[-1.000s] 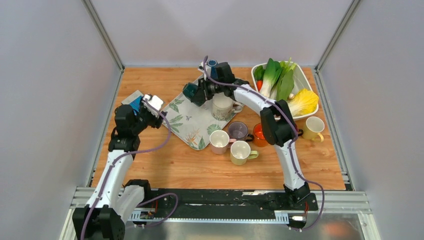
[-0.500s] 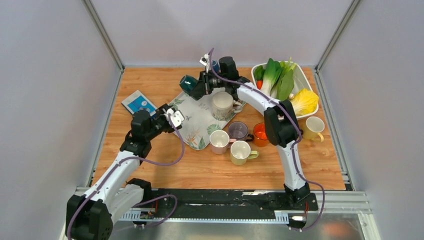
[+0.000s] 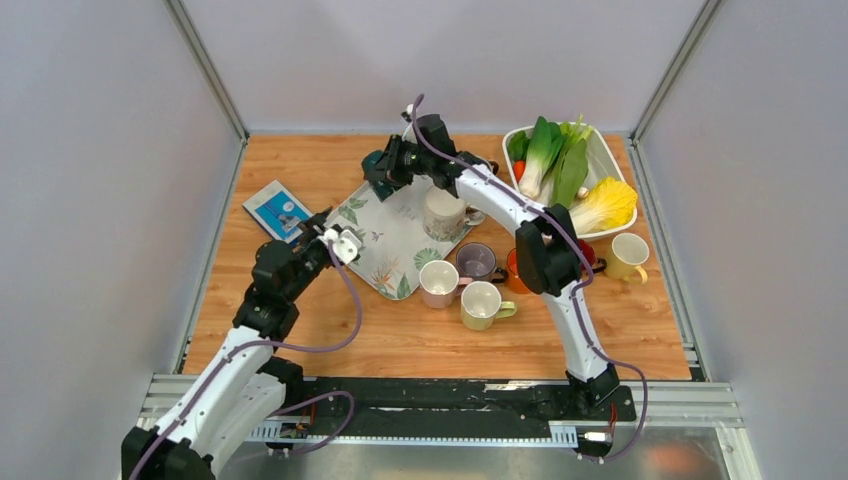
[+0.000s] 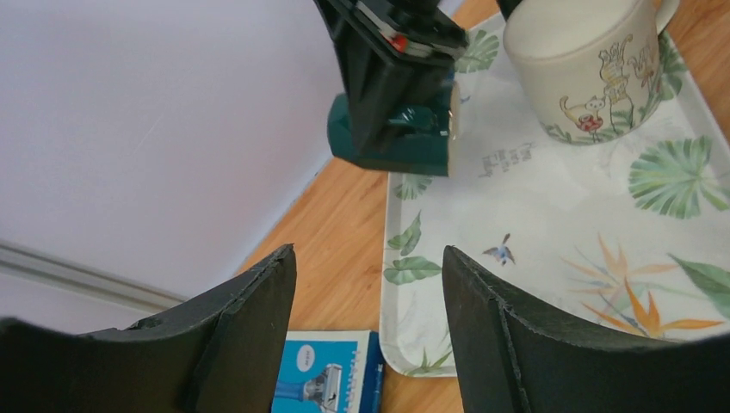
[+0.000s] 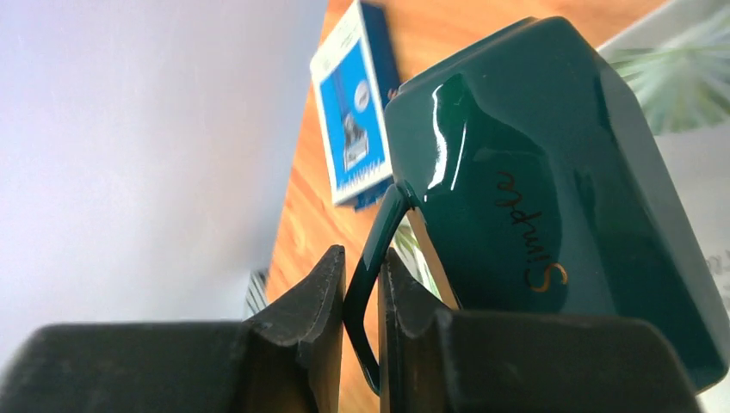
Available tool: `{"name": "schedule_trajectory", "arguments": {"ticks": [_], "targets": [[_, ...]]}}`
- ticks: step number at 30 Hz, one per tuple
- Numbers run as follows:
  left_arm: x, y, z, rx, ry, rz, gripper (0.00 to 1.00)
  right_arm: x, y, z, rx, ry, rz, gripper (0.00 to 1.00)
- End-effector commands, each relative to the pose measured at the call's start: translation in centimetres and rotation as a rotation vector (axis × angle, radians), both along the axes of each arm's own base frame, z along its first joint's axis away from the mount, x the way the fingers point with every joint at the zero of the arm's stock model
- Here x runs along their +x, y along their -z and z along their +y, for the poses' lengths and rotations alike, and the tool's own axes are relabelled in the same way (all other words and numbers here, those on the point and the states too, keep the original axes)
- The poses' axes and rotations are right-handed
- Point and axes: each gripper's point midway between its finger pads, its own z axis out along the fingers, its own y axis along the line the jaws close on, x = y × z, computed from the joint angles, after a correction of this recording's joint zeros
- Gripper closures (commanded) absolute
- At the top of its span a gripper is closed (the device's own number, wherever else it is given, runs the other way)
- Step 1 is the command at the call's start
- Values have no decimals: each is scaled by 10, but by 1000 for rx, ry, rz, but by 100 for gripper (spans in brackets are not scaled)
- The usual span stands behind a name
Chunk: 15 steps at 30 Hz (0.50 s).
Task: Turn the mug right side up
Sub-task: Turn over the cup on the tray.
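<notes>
mug (image 5: 551, 198) handle pinched in right end effector (image 5: 361, 262)

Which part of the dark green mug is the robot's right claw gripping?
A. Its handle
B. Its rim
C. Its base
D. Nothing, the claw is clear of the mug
A: the right wrist view shows the right gripper with both fingers pinched on the thin handle of the dark green mug.
</notes>
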Motion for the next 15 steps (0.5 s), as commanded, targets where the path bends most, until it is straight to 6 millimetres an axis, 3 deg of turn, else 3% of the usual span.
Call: {"name": "schedule_trajectory", "arguments": {"ticks": [1, 8, 12, 15], "targets": [[21, -15, -2, 152, -23, -152, 29, 32, -87, -5, 179, 299, 111, 100], [51, -29, -16, 185, -4, -142, 30, 12, -133, 16, 291, 363, 261, 100], [61, -30, -21, 183, 1, -148, 34, 10, -142, 13, 320, 426, 362, 100], [67, -24, -27, 216, -7, -155, 38, 6, -138, 11, 317, 474, 442, 100]]}}
